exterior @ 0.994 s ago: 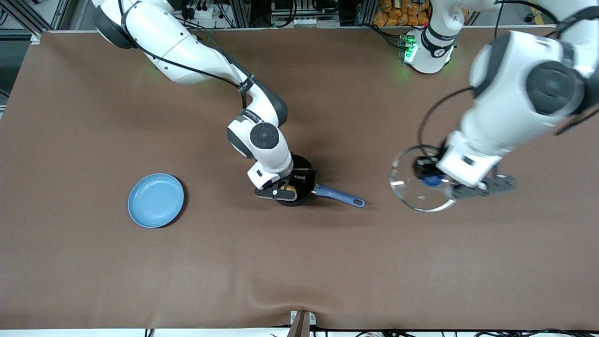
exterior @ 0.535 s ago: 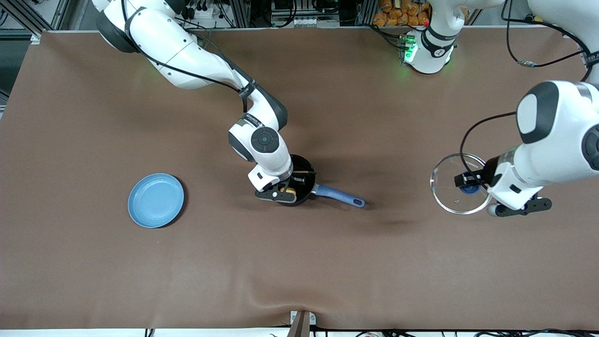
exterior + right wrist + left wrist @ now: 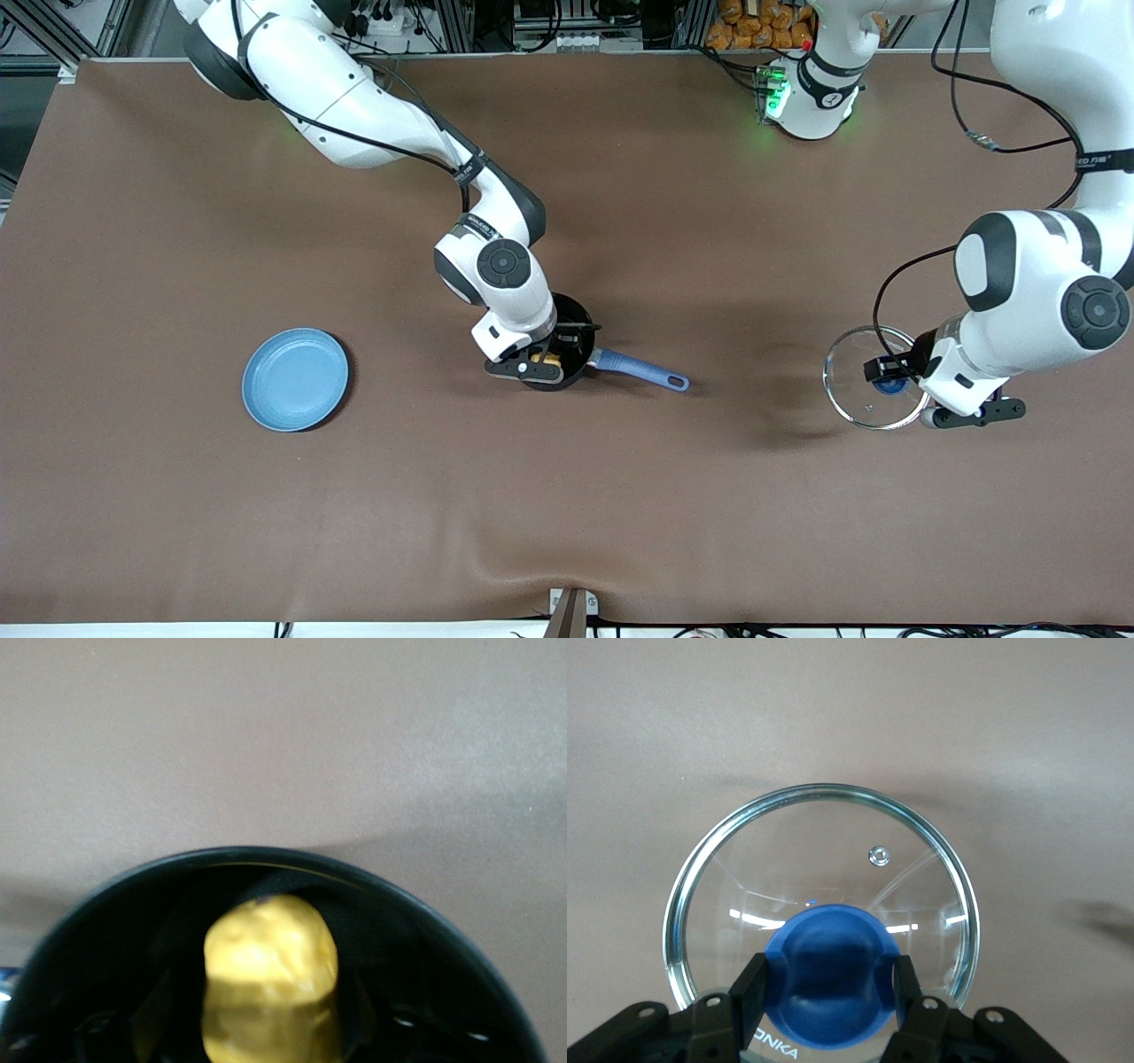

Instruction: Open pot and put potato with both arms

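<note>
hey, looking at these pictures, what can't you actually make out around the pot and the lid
- Front view: the right tool and wrist cover most of the pot, so the potato barely shows.
- Right wrist view: the potato is cut off by the picture's edge; whether it touches the pot's bottom is hidden.
- Left wrist view: whether the lid, gripped at its knob by the left tool, rests on the table.
</note>
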`<state>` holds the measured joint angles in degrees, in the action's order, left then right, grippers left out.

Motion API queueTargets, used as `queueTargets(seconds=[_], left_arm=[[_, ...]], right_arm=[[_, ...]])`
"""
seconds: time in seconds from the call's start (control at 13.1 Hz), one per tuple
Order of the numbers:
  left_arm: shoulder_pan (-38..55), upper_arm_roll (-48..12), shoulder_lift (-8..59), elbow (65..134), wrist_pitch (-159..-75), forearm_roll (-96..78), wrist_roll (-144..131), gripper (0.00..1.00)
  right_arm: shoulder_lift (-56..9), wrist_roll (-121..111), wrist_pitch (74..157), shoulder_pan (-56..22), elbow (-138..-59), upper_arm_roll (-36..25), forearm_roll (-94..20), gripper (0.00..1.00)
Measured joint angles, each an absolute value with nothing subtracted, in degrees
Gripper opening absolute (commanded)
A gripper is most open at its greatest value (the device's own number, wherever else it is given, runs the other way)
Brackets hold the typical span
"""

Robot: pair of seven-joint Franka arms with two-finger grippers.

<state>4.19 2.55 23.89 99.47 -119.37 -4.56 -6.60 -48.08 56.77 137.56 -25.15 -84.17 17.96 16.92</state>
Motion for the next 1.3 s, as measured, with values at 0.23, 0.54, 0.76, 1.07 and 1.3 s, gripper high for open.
queueTargets(seconds=[0.23, 0.54, 0.76, 1.07, 1.3], left_arm=[[4.0, 2.5, 24.0, 104.7, -126.3, -4.6, -6.5, 0.00], [4.2, 2.2, 24.1, 112.7, -137.7, -4.6, -6.5, 0.00], [4.2, 2.2, 24.1, 117.4, -144.7, -4.6, -6.5, 0.00], [4.2, 2.2, 24.1, 119.9, -148.7, -4.6, -6.5, 0.00], [4.2, 2.1, 24.2, 120.1, -149.5, -4.6, -6.5, 0.00]], right_arm=[[-47.2, 56.0, 135.0, -25.0, -82.8, 17.8, 17.3, 1.00], [-41.2, 53.5, 125.7, -24.1, -81.6, 17.9, 17.3, 1.00], [-34.8, 51.7, 119.2, -21.8, -81.5, 18.0, 16.7, 1.00], [-26.8, 40.3, 111.3, -13.2, -81.4, 17.9, 16.4, 1.00], [-22.5, 27.3, 105.2, -6.4, -81.5, 16.9, 14.2, 1.00]])
